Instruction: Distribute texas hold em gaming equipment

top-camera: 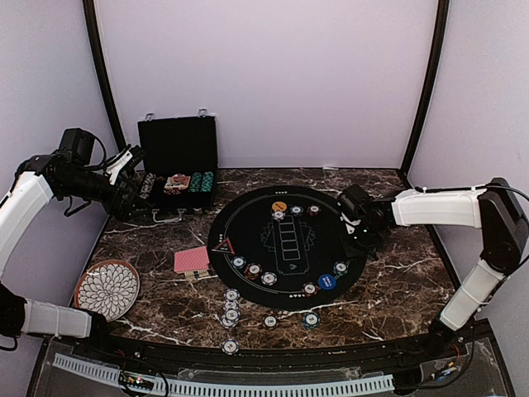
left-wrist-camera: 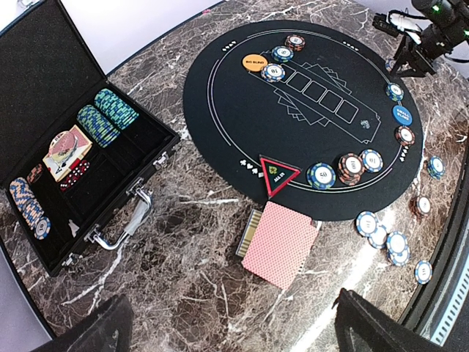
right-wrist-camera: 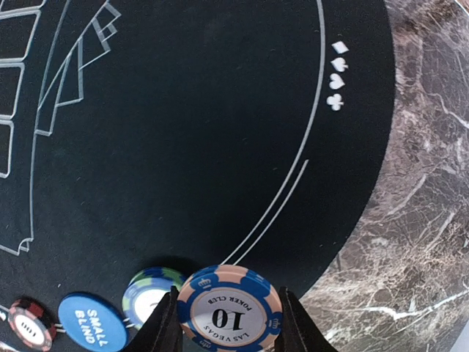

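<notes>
Over the right rim of the round black poker mat, my right gripper is shut on a blue-and-peach poker chip marked 10, held flat between its fingers. Just left of it lie a green-and-blue chip and the blue button. The orange button sits at the mat's far side. The red-edged triangle marker sits at its left edge. Beside the mat lies the red-backed card deck. My left gripper hangs open and holds nothing, above marble near the case.
The open black case at the back left holds stacks of chips and a card box. A flower-patterned plate lies at the front left. Several loose chips lie on the marble in front of the mat, others around the mat's rim.
</notes>
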{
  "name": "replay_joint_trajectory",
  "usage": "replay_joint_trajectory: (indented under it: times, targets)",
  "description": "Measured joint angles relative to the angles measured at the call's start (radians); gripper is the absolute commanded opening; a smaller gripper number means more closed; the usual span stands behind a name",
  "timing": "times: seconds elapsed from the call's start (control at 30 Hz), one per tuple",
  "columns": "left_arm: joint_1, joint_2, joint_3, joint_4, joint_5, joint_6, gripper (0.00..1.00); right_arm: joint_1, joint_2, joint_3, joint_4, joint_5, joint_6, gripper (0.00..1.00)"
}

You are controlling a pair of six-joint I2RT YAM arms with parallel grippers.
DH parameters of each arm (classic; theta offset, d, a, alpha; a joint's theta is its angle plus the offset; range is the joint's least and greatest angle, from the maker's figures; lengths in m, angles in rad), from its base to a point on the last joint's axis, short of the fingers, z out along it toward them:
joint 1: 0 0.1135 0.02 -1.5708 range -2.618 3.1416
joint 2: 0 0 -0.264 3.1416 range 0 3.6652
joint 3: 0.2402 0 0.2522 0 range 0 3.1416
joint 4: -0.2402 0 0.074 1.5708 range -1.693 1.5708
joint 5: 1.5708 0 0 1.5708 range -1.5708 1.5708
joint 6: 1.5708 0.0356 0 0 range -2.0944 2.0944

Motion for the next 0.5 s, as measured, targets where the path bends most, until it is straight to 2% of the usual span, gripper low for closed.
replay_joint_trajectory:
  times: [0.5]
  targets:
    - [0.0, 0.0, -0.016, -0.004, 0.003, 0.013, 0.99, -0.082, 0.071, -0.028, 0.122, 0.002, 0.026, 0.0]
